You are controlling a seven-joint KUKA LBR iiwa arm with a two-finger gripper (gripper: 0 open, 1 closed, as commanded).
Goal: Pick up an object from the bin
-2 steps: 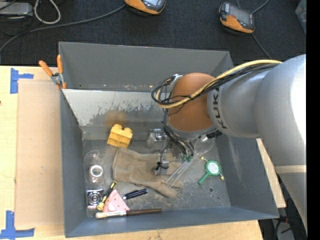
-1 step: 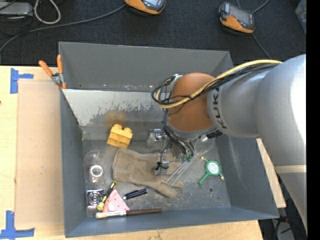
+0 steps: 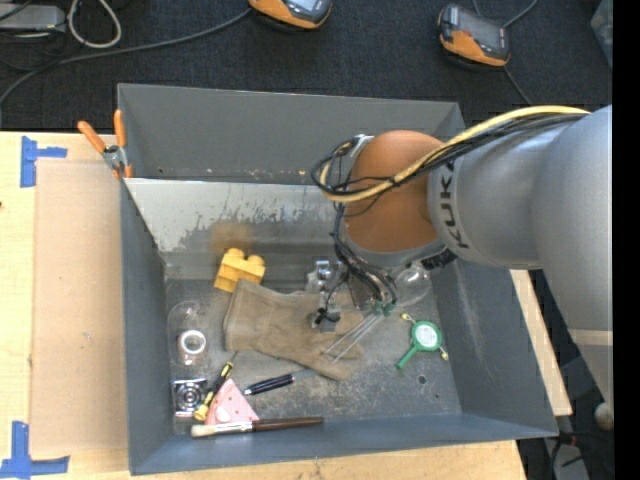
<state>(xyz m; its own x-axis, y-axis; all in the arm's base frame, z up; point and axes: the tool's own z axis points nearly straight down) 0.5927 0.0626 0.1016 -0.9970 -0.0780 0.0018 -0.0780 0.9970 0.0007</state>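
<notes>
While the gripper (image 3: 326, 303) hangs over the tan cloth's (image 3: 268, 333) three-o'clock edge at the centre of the bin (image 3: 250, 148), its jaws' state not discernible, a pinch may catch only a loose fold, letting the limp cloth slip out on lifting.

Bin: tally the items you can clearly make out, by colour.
Yellow: 1, block
Tan: 1, cloth
Green: 1, ring-headed tool
Pink: 1, triangle
Black: 1, pen
Brown: 1, stick
Clear: 1, cup
Total: 7, unclear bits omitted
</notes>
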